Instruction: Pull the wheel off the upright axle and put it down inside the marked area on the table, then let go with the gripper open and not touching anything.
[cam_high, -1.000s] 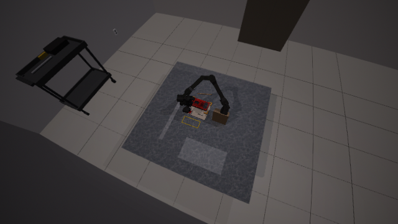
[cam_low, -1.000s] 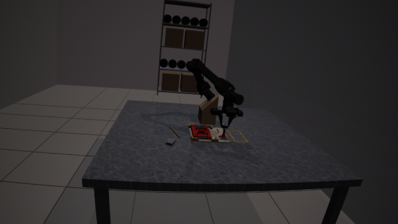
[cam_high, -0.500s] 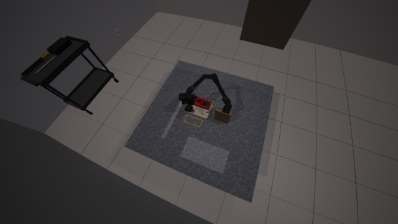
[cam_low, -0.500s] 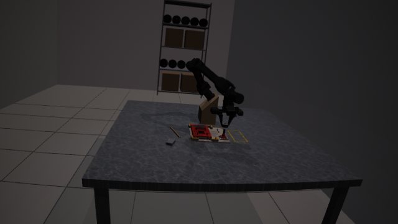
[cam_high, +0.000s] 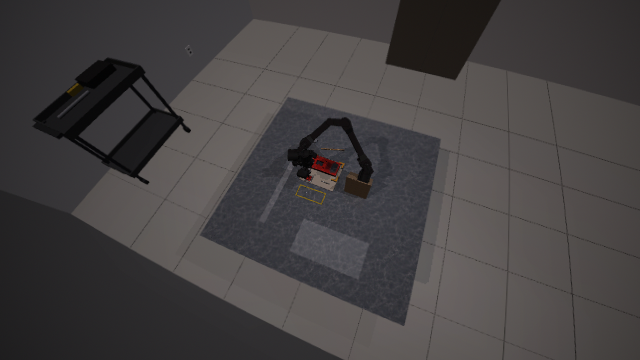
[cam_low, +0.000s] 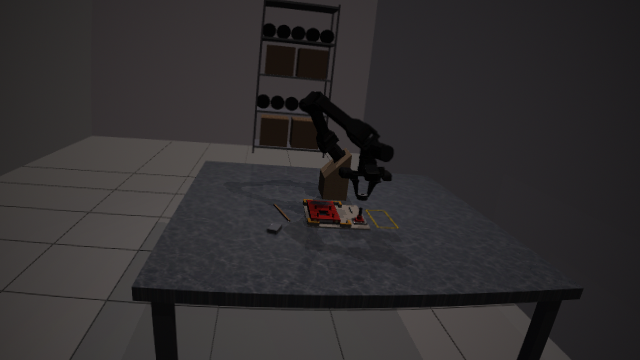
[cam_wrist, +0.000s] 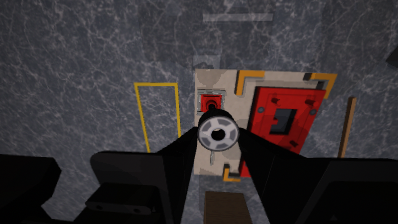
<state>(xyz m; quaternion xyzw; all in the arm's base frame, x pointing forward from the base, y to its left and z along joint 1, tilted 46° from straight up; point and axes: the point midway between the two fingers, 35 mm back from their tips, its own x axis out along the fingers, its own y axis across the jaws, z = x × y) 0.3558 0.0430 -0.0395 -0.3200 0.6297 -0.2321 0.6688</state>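
Note:
My gripper is shut on the wheel, a small black tyre with a grey spoked hub, held level. The upright axle stands on a red base at one end of the beige board. In the exterior view the wheel is above the axle's top, with a gap between them. The marked area, a yellow outline, lies on the table just beside the axle end of the board. In the top view the arm hides the wheel.
A red plate with raised parts sits on the board between yellow corner brackets. A thin wooden stick lies beyond it, and a small grey block lies near the stick. The arm's wooden base block stands behind the board.

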